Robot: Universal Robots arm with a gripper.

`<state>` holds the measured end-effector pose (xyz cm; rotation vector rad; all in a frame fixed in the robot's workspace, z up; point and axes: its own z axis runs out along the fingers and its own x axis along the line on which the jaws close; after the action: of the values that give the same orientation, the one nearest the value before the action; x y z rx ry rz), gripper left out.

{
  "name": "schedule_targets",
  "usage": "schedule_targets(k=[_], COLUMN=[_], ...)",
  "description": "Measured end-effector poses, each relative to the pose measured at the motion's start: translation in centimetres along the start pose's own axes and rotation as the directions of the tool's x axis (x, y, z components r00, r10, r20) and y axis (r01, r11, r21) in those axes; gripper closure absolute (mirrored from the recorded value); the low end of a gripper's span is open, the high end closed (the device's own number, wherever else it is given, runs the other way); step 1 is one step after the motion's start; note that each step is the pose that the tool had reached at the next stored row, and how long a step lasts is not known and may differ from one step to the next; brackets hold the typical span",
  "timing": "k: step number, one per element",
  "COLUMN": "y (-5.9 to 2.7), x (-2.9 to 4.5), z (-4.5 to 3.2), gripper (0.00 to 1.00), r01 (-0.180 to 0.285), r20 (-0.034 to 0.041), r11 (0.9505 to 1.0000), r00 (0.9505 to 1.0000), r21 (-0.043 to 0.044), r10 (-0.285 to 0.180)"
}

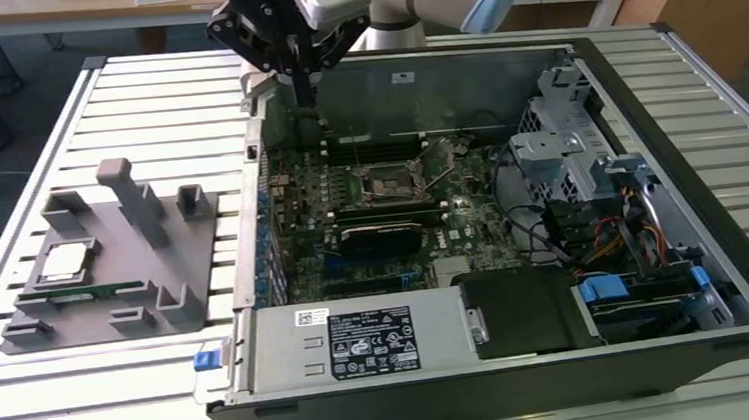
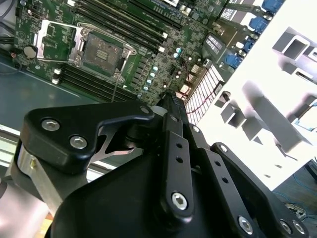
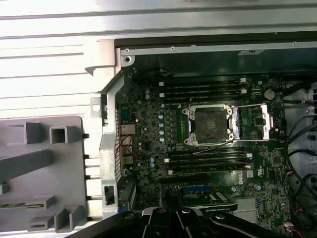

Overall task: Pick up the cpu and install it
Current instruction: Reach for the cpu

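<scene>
1. Gripper [image 1: 302,93] hovers over the far edge of the open computer case [image 1: 472,87], toward the exterior view's left. Its fingers are closed together and hold nothing.
2. The cpu [image 1: 65,262] lies flat on the grey fixture [image 1: 124,252] on the table [image 1: 138,98], at the exterior view's left, well apart from the gripper.
3. Memory stick [image 1: 87,291] sits just beside the cpu, on its near side.
4. Socket [image 1: 386,181] on the motherboard [image 1: 348,212] is empty, its frame flipped open.

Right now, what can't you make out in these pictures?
- cpu corner marking: too small, exterior view.
- Socket contacts: too fine, first wrist view.
- Grey holder: cut off by the frame edge, first wrist view.
- Part of the motherboard: hidden behind the end effector, second wrist view.
</scene>
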<state>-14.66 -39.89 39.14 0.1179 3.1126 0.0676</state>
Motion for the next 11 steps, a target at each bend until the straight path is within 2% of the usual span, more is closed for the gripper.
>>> schedule_targets(k=[11], y=[-0.04], x=[0.47], z=[0.04], gripper=[0.89], r01=[0.0], r20=[0.0], r11=[1.0], r00=[1.0], r21=[0.0], r10=[0.0])
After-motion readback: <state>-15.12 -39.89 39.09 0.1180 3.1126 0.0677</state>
